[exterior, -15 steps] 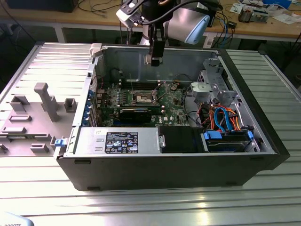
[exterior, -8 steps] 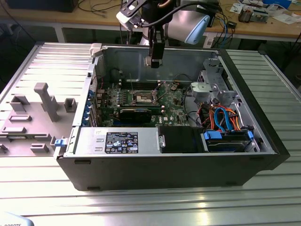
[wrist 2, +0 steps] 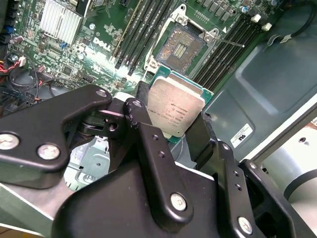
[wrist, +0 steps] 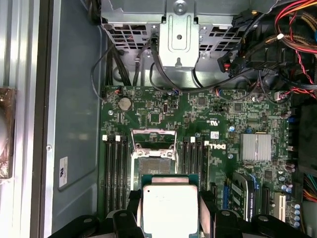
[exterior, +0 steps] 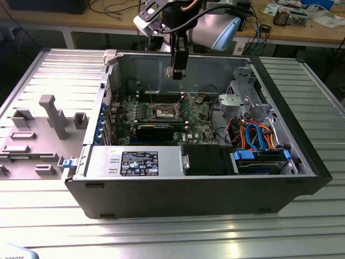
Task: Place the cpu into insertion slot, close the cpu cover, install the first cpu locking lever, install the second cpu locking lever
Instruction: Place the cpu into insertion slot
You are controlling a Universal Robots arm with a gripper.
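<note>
Second wrist view shows the cpu (wrist 2: 176, 111) pinched by two opposite edges between the black fingers (wrist 2: 148, 144), with its plain metal top towards the camera. The jaws are clenched on it and the chip touches nothing else.

In the first wrist view the cpu (wrist: 169, 208) sits square to the board, its edges running parallel to those of the insertion slot (wrist: 156, 159). The slot lies just past the chip's free edge, in line with it and lower down. By my judgement the slot is therefore ahead of and beneath the jaws rather than straight under them. The chip is square, so it has no long axis to match, only its edges against the slot's rim, and those already look lined up.

In the second wrist view the insertion slot (wrist 2: 184, 49) shows a bare contact field, so the chip is not yet seated. The cpu cover (wrist: 153, 135) stands swung open along the side of the slot farthest from the chip. Dark memory slots (wrist: 115, 168) flank the socket on both sides of the green board (wrist: 223, 129).

In the exterior view the arm (exterior: 215, 27) reaches over the open computer case (exterior: 188, 194), which lies on the ribbed bench (exterior: 161, 237). The jaws hang near the height of its rim, well apart from the insertion slot (exterior: 164, 112) below.
</note>
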